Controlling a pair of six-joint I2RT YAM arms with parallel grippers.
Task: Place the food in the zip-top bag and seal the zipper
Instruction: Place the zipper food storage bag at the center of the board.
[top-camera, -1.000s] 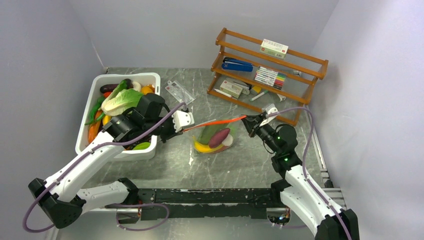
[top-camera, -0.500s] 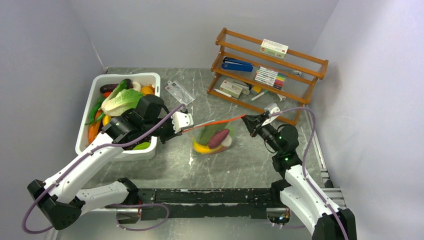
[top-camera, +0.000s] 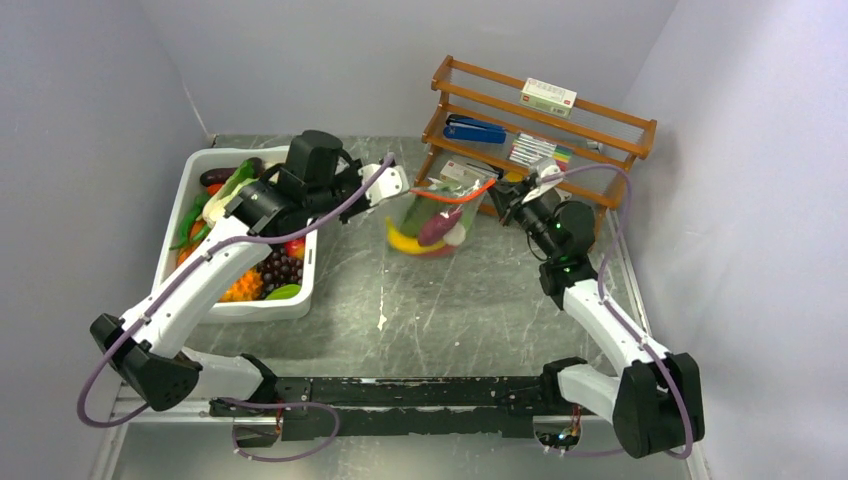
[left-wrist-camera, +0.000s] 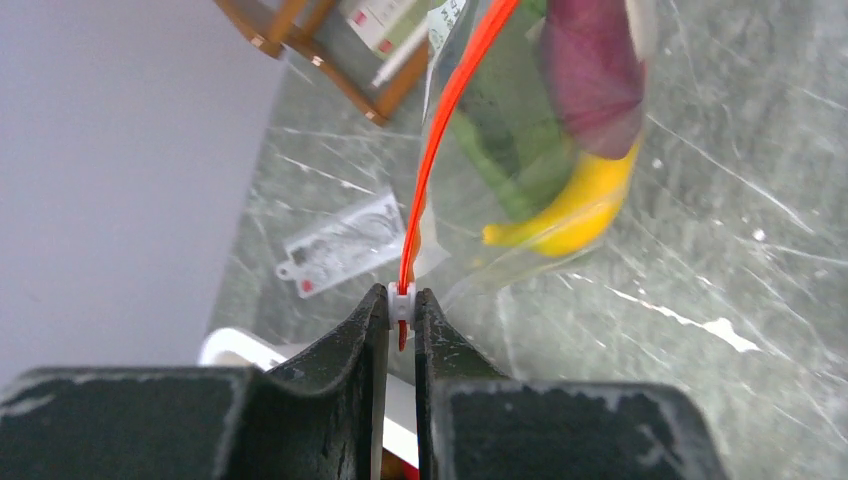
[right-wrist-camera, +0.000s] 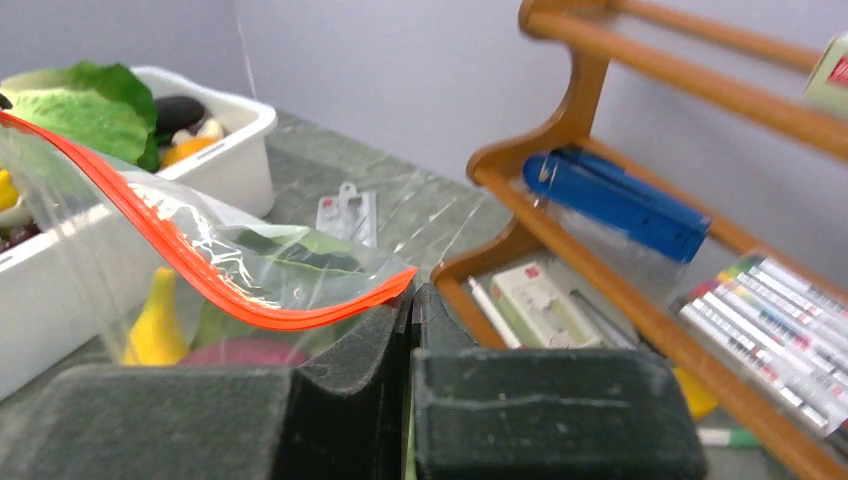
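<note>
Just right of the white bin, my left gripper is pinched shut on the left end of the zipper, at its white slider. The zip-top bag hangs below the zipper, between my two grippers, with the food bunched at its bottom. My right gripper pinches the zipper's right end, near the wooden rack.

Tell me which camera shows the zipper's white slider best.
Left wrist: the slider sits close up, pinched between the left fingers. Top view: too small to tell; right wrist: only the zipper.
</note>
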